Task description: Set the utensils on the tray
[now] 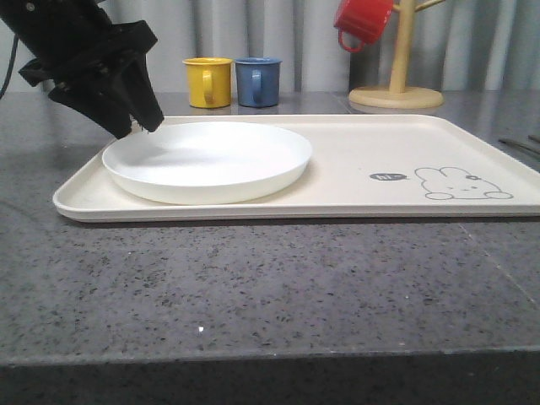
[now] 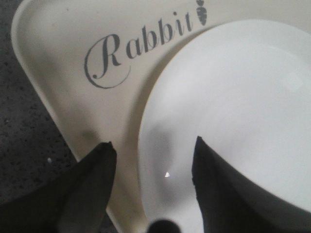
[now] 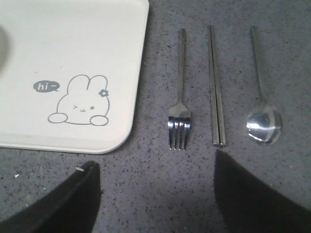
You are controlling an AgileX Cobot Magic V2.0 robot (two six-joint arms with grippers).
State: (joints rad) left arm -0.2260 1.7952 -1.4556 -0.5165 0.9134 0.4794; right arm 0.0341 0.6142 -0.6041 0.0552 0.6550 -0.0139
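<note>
"Rabbit" is written in grey script, followed by a small carrot sign, on the cream tray (image 2: 58, 97) near one corner. "hi~" is printed in a dark speech bubble beside the rabbit drawing (image 3: 80, 104).

My large cream rectangular tray (image 1: 354, 181) carries a grey rabbit drawing (image 3: 80, 101) with a dark grey speech bubble (image 3: 46, 86) at its ten o'clock, and grey script "Rabbit" lettering (image 2: 141, 51) ending in a small grey carrot. The shallow round plate (image 1: 207, 159) on it is plain white. The countertop (image 1: 253, 287) is dark grey, speckled with black. My shiny silver four-tined metal fork (image 3: 180, 97), flat silver metal sticks (image 3: 216, 87) and silver oval-bowled spoon (image 3: 262, 97) gleam. My fingers (image 2: 87, 194) are black. Behind stand a yellow mug (image 1: 207, 82), a blue mug (image 1: 257, 81) and a red mug (image 1: 363, 21) on a pale wooden stand (image 1: 398, 80).
</note>
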